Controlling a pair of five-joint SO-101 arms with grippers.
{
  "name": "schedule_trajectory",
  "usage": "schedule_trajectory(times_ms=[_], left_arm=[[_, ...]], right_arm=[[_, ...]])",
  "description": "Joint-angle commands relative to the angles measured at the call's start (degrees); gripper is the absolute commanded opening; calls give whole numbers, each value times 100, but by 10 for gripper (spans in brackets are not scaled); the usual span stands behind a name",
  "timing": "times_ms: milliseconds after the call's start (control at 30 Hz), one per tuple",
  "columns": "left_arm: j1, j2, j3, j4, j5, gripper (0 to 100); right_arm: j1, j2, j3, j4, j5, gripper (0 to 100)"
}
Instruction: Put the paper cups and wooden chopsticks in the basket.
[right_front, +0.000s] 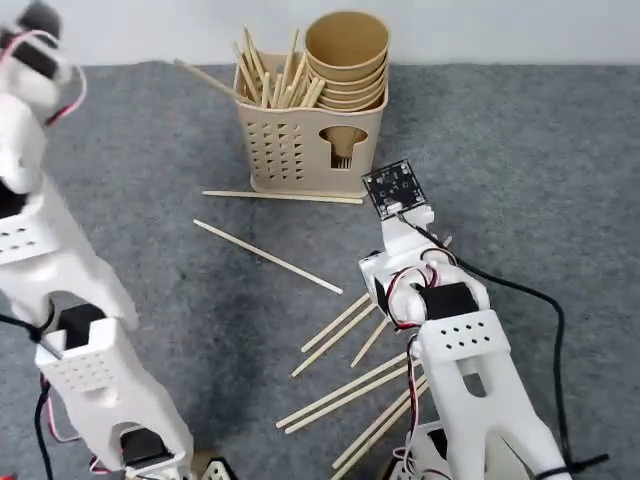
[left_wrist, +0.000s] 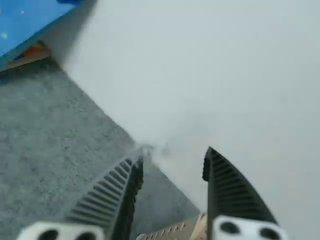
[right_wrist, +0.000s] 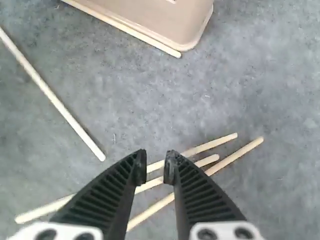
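Note:
A beige basket (right_front: 300, 150) stands at the back middle, holding a stack of paper cups (right_front: 347, 60) and several wooden chopsticks (right_front: 270, 80). One loose chopstick (right_front: 282, 196) lies along the basket's front and another (right_front: 268, 257) lies slanted ahead of it. Several more (right_front: 340, 330) are scattered beside the right arm. My right gripper (right_wrist: 155, 156) hangs low over three chopsticks (right_wrist: 215, 145), slightly open with nothing held. The basket's corner (right_wrist: 170, 20) and a long chopstick (right_wrist: 55, 102) lie beyond it. My left gripper (left_wrist: 174, 156) is raised, open and empty, facing the white wall.
Grey carpet (right_front: 520, 160) covers the table, with a white wall behind. A black cable (right_front: 540, 300) trails from the right arm. The left arm's white body (right_front: 60, 270) stands along the left side. A blue surface (left_wrist: 25, 20) shows far off in the left wrist view.

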Motion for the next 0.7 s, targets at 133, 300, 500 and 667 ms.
schedule_trajectory(times_ms=[133,300,500,667], left_arm=[[-756,-88,-365,123,123,185],[-905,-88,-295,123,123,185],[-923,-97,646,123,123,185],[-932,-149,1191,123,141,186]], right_arm=[[-48,-171,114,-13,-4211,84],[233,-171,396,-57,-6163,140],[-4,84,1020,-127,-5029,207],[-303,532,888,-620,-5222,192]])
